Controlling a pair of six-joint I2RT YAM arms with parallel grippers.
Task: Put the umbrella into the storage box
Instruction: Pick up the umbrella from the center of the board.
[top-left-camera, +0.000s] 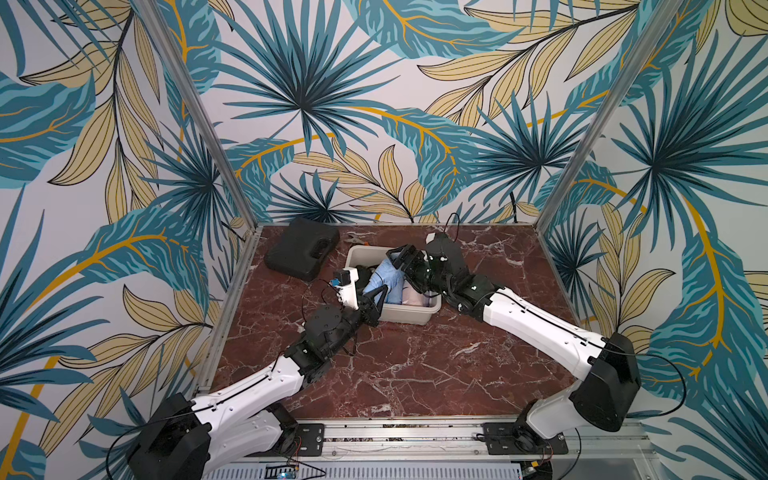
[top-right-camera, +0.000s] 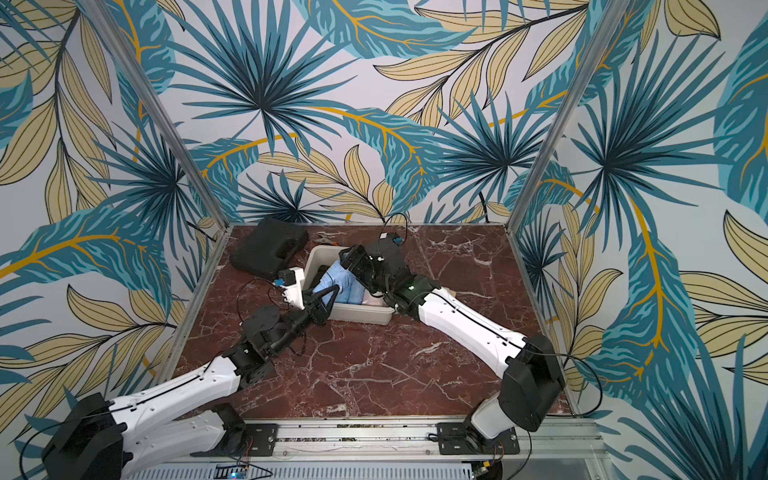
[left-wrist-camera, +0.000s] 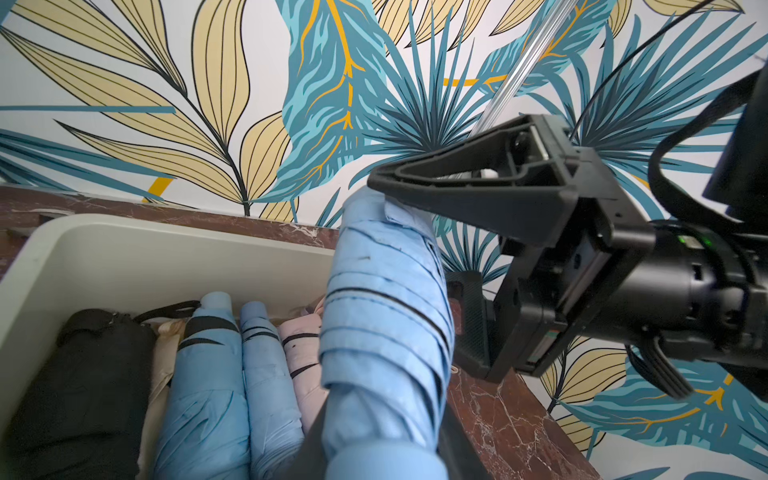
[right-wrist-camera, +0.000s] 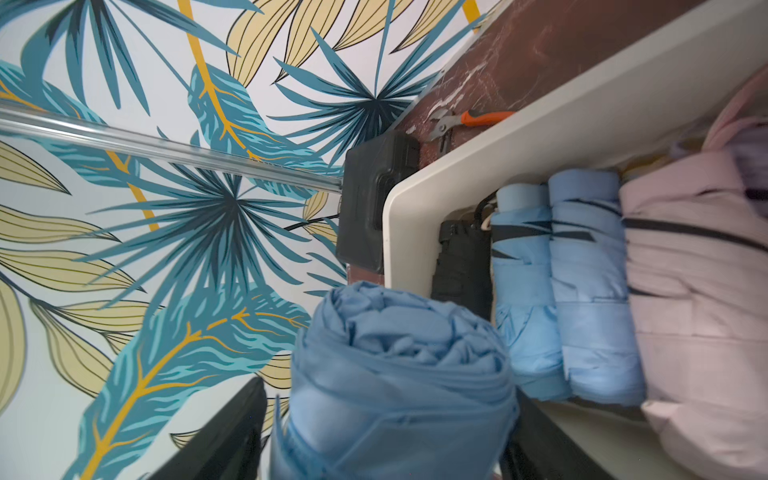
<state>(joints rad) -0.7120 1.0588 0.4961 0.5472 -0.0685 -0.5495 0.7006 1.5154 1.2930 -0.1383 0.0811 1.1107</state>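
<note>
While the left gripper (top-left-camera: 380, 293) clamps the umbrella (left-wrist-camera: 386, 311) over the storage box (top-left-camera: 415, 318), the right gripper (top-left-camera: 399, 259) gapes around it.

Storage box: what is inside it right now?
Side by side in the storage box: a black umbrella, two light-blue umbrellas, a pink umbrella. Its floor is covered; the held umbrella hides part.

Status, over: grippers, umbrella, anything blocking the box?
Left gripper shut on umbrella. Right gripper open around its other end. Umbrella tilted over box, not down. Other umbrellas crowd the box.
</note>
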